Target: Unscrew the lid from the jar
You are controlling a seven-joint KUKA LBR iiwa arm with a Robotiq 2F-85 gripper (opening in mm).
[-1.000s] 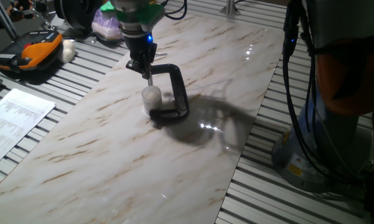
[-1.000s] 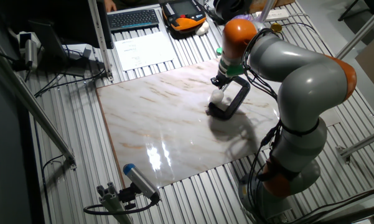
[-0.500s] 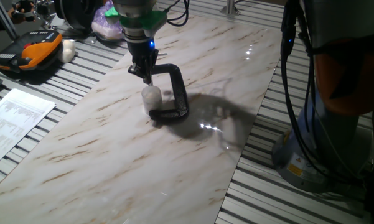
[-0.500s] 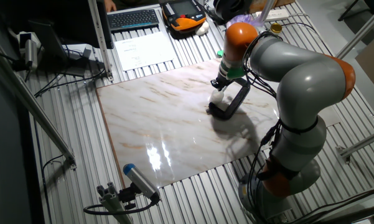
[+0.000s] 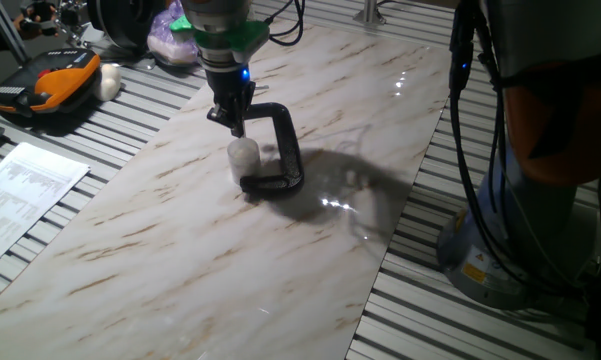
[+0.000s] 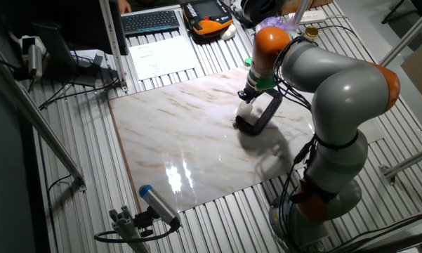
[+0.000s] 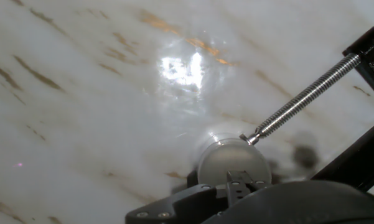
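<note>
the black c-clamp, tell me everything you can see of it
The black C-clamp lies flat on the marble tabletop, its dark, matte C-shaped frame open toward the jar. In the hand view its bright threaded metal screw runs diagonally from the frame, and its tip meets the rim of the whitish lid. The end effector hangs just above the jar, apart from the frame.

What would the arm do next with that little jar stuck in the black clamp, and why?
Probably ease straight down a little. The gripper hangs just above the lid, apparently not touching it, while the black clamp grips the jar between its screw and frame. The fingers would have to straddle the lid before any twist could loosen it.
</note>
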